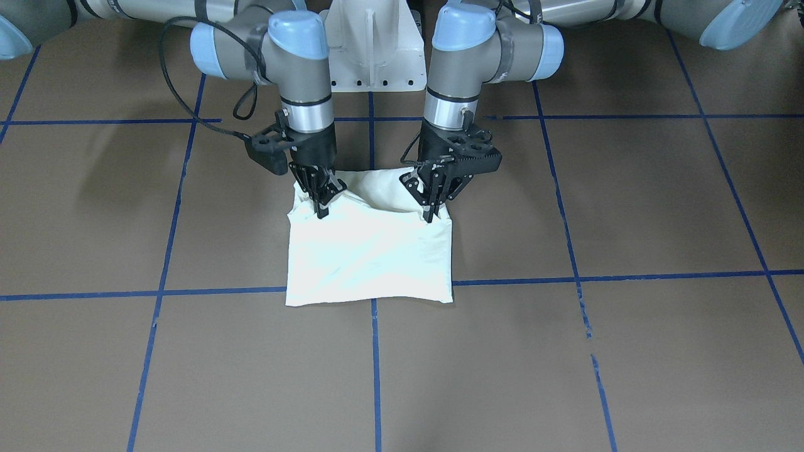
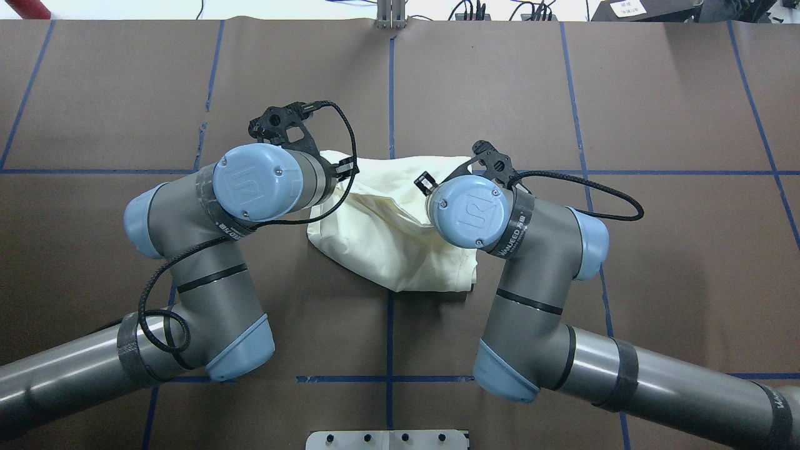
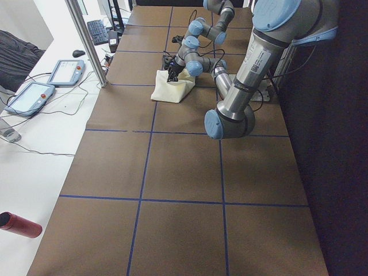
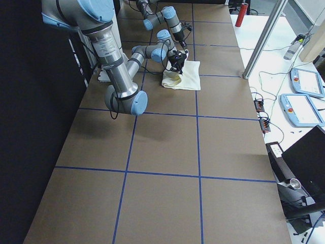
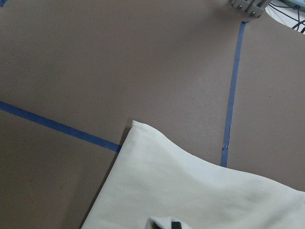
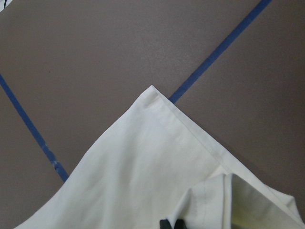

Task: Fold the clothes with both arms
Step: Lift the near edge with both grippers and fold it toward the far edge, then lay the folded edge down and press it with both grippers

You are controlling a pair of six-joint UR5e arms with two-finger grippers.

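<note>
The left pincer (image 1: 431,212) points down with its fingers drawn together on the cream T-shirt (image 1: 370,257), nipping the cloth at one end of the edge nearest the robot. The right pincer (image 1: 322,207) does the same at the other end of that edge, its fingers likewise closed on the fabric. Between the two pincers the gripped edge sags in a shallow curve and is raised a little off the bench (image 1: 628,207). From there the rest of the garment slopes down and lies flat on the far side of both pincers as a folded, roughly rectangular pad. Only plain cream cloth shows. In the overhead view the T-shirt sits between the two wrists, with a rounded bulge of fabric on the robot's side of the pincers. Ahead of the left pincer, its wrist camera shows a far corner of the T-shirt resting over one of the blue tape lines (image 5: 52,125). Ahead of the right pincer the other far corner lies just beside a tape line, and a doubled hem curls up close by the fingertips (image 6: 169,223).
</note>
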